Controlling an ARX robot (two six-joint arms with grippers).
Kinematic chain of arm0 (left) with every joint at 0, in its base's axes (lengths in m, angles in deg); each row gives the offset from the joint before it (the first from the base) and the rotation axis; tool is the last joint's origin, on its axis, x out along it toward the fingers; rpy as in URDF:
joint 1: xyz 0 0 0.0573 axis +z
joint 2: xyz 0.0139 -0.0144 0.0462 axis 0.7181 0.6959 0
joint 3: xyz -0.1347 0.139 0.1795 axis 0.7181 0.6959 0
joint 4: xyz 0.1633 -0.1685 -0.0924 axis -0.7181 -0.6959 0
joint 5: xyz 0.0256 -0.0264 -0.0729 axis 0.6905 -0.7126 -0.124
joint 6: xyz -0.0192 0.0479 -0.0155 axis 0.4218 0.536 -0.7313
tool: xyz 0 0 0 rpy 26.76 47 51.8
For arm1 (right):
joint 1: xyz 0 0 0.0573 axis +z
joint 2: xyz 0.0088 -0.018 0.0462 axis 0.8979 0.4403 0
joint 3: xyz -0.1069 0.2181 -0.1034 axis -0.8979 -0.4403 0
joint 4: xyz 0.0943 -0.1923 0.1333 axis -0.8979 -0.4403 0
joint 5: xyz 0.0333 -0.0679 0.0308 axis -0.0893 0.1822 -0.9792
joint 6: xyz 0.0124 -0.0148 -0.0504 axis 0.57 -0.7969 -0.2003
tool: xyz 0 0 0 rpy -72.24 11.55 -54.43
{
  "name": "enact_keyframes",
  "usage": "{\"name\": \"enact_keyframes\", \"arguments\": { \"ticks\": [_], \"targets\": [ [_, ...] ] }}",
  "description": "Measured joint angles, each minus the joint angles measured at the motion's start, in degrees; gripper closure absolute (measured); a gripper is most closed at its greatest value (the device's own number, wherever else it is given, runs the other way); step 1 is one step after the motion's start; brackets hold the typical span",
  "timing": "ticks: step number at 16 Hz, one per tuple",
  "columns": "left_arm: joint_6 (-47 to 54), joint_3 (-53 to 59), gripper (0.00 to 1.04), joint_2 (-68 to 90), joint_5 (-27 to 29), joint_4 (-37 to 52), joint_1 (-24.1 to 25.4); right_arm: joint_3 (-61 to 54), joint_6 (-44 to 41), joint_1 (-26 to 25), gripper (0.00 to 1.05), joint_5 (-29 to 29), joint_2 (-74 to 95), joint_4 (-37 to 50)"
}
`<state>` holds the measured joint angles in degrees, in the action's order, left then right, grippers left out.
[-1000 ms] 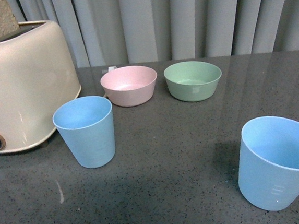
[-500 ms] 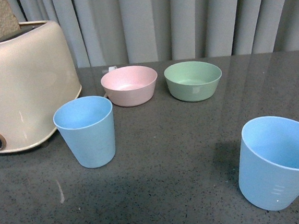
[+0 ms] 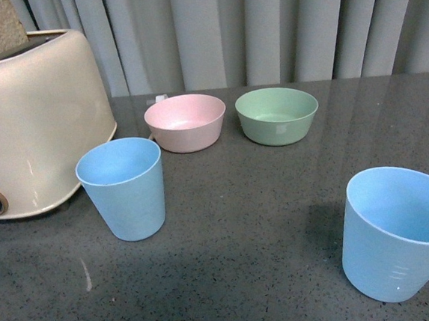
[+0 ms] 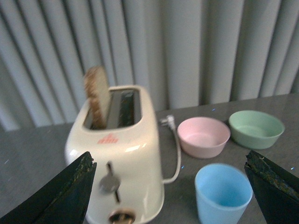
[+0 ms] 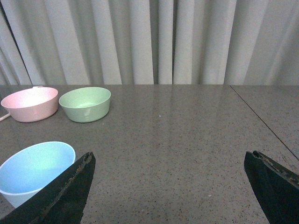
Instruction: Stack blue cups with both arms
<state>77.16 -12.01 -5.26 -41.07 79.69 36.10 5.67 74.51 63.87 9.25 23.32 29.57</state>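
Two blue cups stand upright on the gray counter (image 3: 243,225), open side up. The left cup (image 3: 121,187) is near the front, just beside the big cream toaster (image 3: 27,124). The right cup (image 3: 398,234) is nearer still and far over to the right, well apart from the left cup. Far back, a pink bowl (image 3: 186,122) and a green bowl (image 3: 277,115) sit side by side, pink on the left. A slice of bread (image 4: 97,95) sticks up out of the toaster. The left fingers (image 4: 70,196) are wide apart and hold nothing. The right fingers (image 5: 65,196) are wide apart too, and hold nothing.
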Motion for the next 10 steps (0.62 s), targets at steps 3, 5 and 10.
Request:
{"name": "enact_keyframes", "arguments": {
  "ticks": [3,5,10],
  "targets": [
    [2.43,-12.76,0.07,23.85,-5.33,8.68,-2.21,0.0,0.0,0.0,0.07,0.0,0.0,0.0],
    [2.82,-17.7,0.07,34.67,-5.97,7.34,-7.17,0.0,0.0,0.0,0.07,0.02,0.0,0.0],
    [3.67,-22.6,0.07,44.83,-2.45,0.33,-13.99,-0.02,0.0,0.0,0.07,0.02,0.0,0.02]
  ]
}}
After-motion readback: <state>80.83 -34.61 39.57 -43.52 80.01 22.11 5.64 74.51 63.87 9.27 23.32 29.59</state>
